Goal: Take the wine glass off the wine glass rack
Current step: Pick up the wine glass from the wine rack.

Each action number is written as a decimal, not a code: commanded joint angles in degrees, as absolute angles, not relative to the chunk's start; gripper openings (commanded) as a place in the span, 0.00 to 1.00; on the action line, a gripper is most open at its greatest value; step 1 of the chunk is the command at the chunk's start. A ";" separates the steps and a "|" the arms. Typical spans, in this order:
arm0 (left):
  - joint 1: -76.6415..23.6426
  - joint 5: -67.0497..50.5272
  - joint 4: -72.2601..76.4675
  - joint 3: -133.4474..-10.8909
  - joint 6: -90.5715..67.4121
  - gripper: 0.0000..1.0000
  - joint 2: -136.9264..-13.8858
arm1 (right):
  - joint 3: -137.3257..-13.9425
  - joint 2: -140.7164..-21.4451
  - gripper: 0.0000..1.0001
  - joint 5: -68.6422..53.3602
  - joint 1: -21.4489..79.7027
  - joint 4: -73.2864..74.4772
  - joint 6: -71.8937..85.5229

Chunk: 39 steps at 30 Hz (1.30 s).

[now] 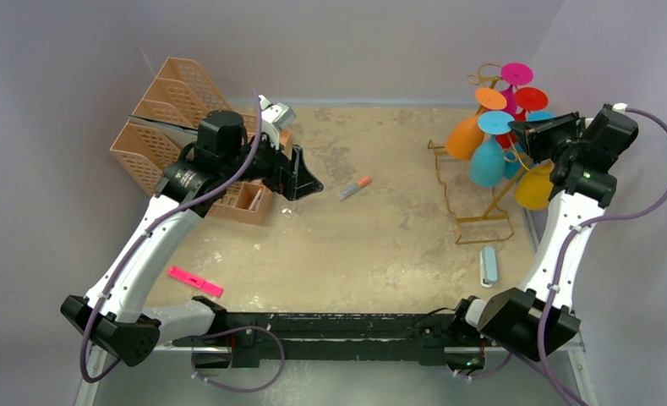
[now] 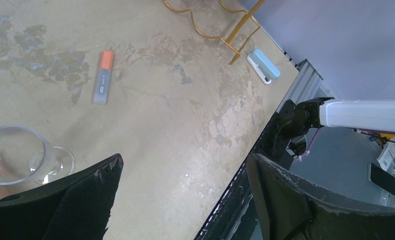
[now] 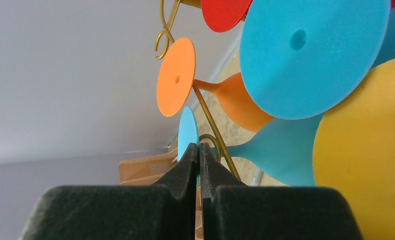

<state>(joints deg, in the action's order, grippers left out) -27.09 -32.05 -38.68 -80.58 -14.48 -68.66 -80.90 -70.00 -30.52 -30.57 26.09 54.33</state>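
The gold wire wine glass rack [image 1: 475, 213] stands at the table's right and holds several coloured wine glasses upside down: orange [image 1: 465, 137], blue [image 1: 487, 161], yellow [image 1: 534, 188] and others. My right gripper [image 1: 516, 128] is at the rack's top. In the right wrist view it [image 3: 198, 148] is shut on the thin edge of a blue wine glass's foot [image 3: 187, 127], next to a gold hook [image 3: 211, 120]. The blue bowl [image 3: 285, 150] hangs to the right. My left gripper [image 1: 308, 182] is open and empty above the table [image 2: 184, 162].
A peach lattice organiser [image 1: 173, 110] stands at the back left. A grey and orange marker [image 1: 355, 187] lies mid-table, a pink highlighter [image 1: 195, 281] at the front left, and a light blue stapler-like object [image 1: 488, 265] by the rack's base. A clear glass [image 2: 15, 160] sits under the left arm.
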 commanded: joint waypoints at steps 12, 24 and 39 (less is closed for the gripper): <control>-27.16 -33.84 -37.22 -82.75 -15.73 0.92 -68.37 | -80.07 -67.71 0.00 -37.97 -31.90 20.98 58.84; -27.16 -34.58 -35.95 -82.35 -16.57 0.95 -68.12 | -82.02 -68.54 0.00 -45.59 -31.90 21.45 57.54; -27.16 -37.01 -32.91 -81.57 -19.08 0.99 -66.93 | -88.16 -67.46 0.00 -58.92 -31.64 24.32 50.65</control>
